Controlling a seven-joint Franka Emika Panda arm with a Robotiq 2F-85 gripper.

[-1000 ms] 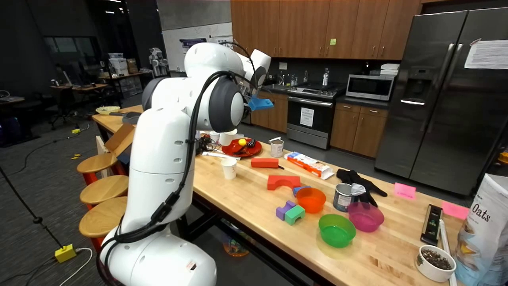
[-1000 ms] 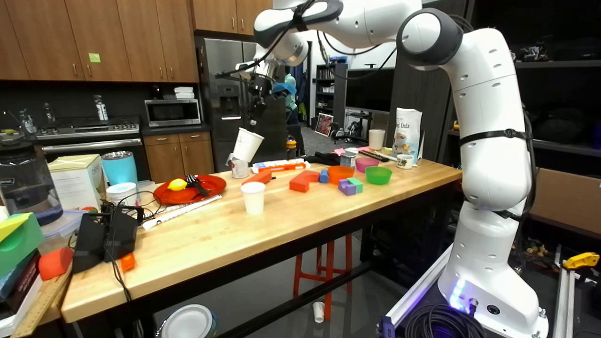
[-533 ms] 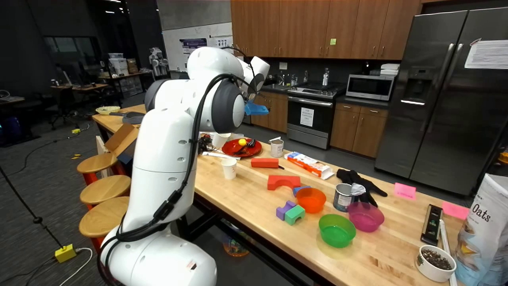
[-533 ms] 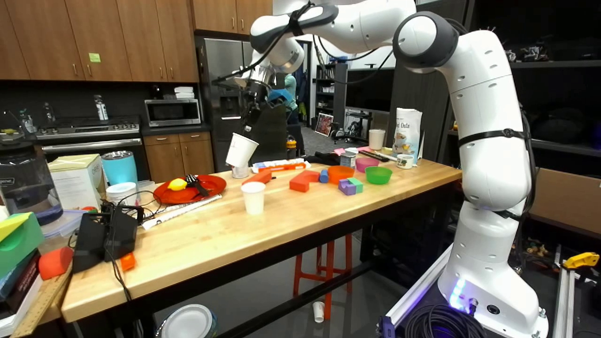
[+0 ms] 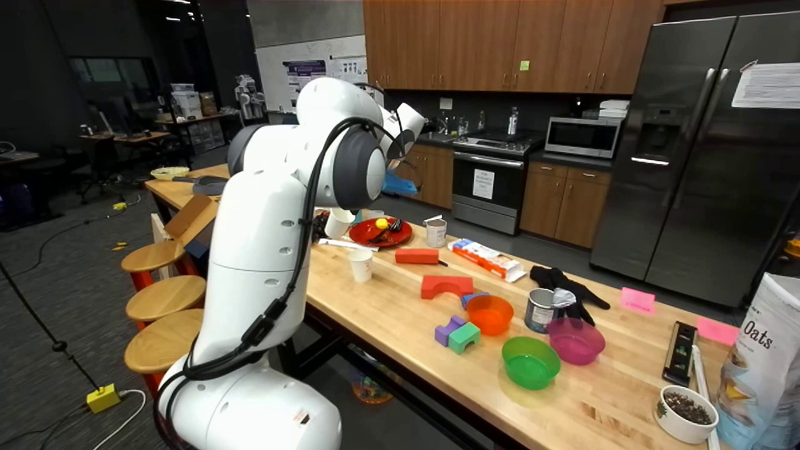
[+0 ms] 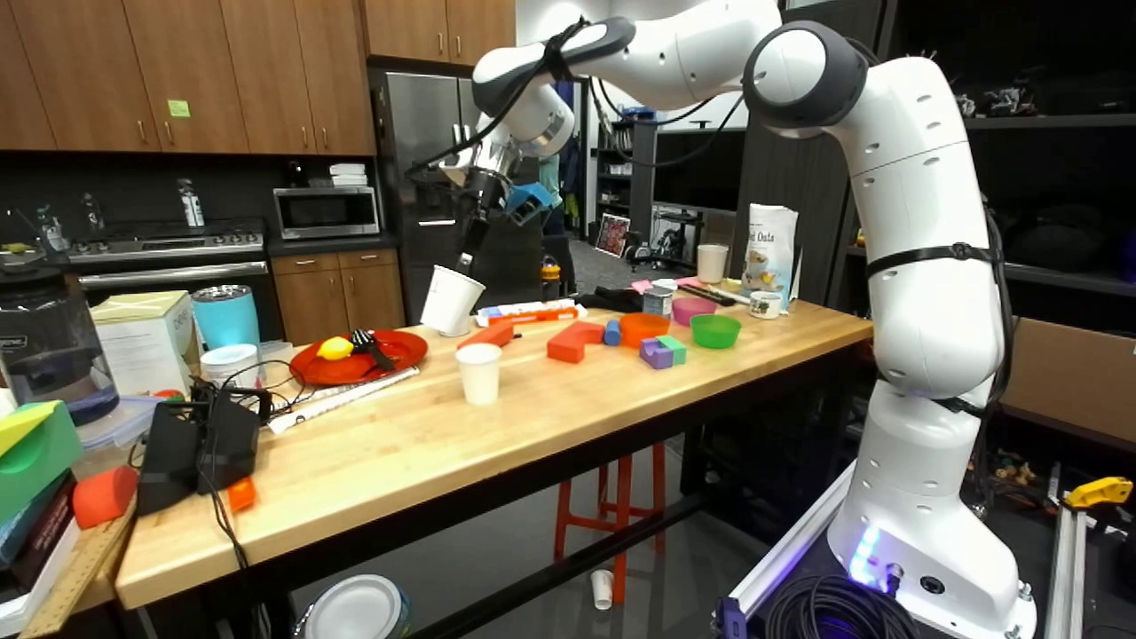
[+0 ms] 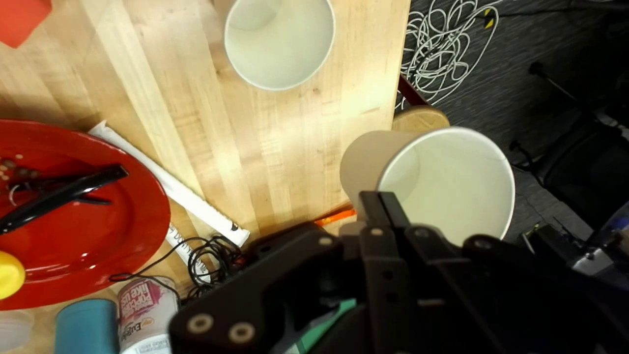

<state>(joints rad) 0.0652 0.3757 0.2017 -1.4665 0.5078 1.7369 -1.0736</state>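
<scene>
Wrist view: pictured clamping a tilted white cup [image 7: 452, 182] by its rim in the end effector [image 7: 378, 196], seemingly clear of the desk [image 7: 275, 123]. Also shown near an upright white cup [image 7: 282, 49] and a red plate [image 7: 93, 246] bearing a yellow object [image 7: 10, 275] and a black utensil [image 7: 61, 196].

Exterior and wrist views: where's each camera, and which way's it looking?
An exterior view: beside the arm, seen large, facing the stove.
An exterior view: near the messy table end, facing the fridge; arm and gripper show.
Wrist view: on the wrist, facing down at gripper, held cup, table.
Both exterior views share the table.
</scene>
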